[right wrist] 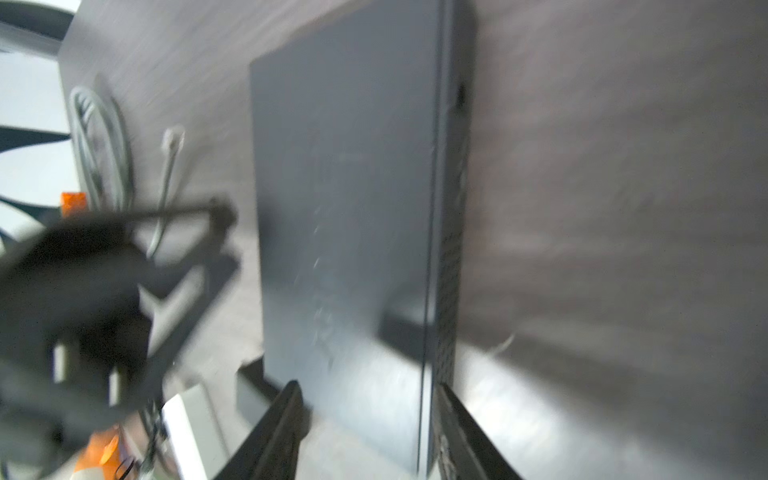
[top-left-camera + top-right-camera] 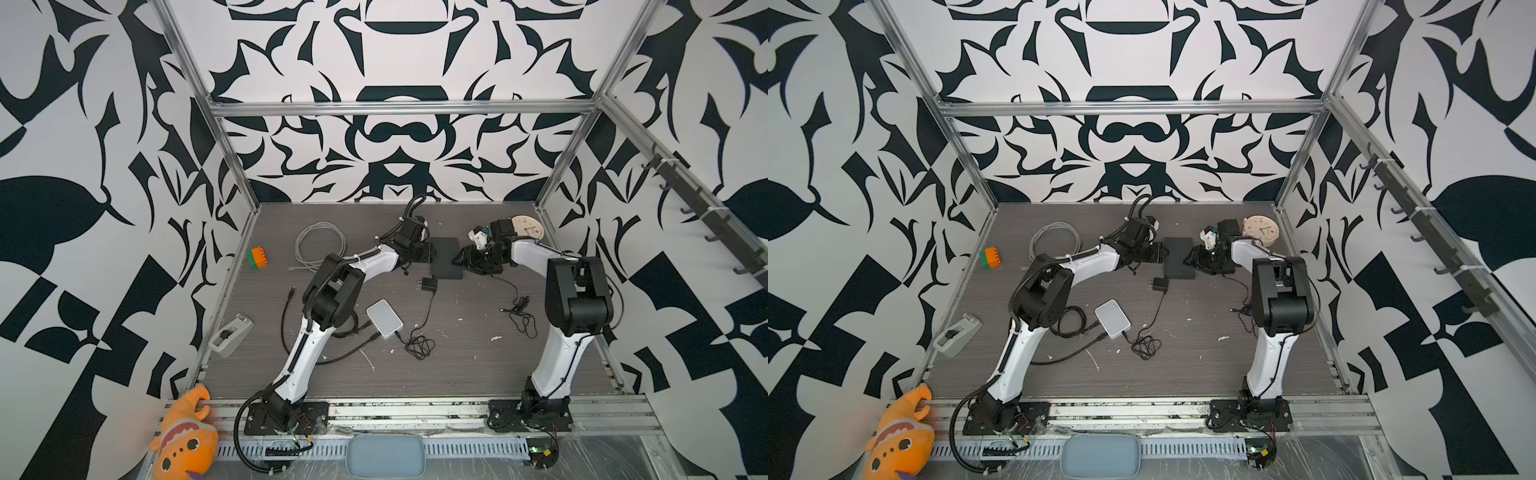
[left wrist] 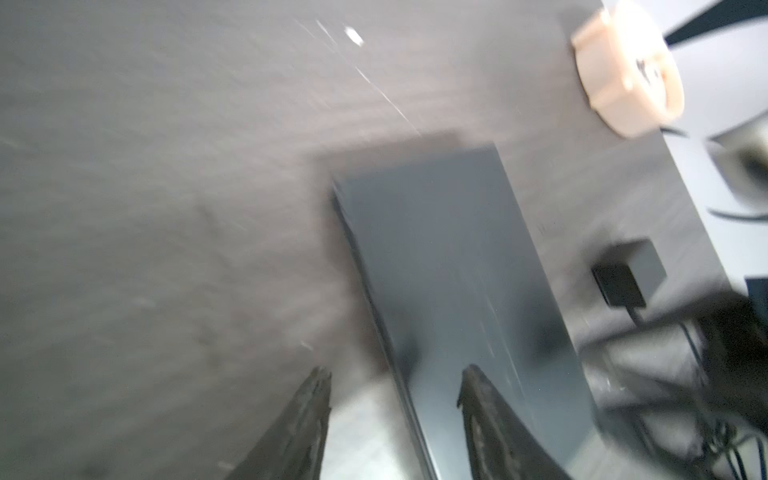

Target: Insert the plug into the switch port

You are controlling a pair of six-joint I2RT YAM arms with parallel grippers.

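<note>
The black switch (image 2: 446,257) lies flat at the back of the table (image 2: 457,370). The left gripper (image 3: 397,386) and right gripper (image 1: 368,399) straddle its opposite long edges, jaws apart, clamping nothing. The barrel plug (image 2: 501,310) lies beside the right arm, well apart from the switch

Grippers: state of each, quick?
Left gripper: open, jaws astride the switch edge, holding nothing.
Right gripper: jaws apart at the switch, holding nothing.

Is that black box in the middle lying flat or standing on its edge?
Lying flat. In both top views the black switch shows its broad top face, resting on the table.
</note>
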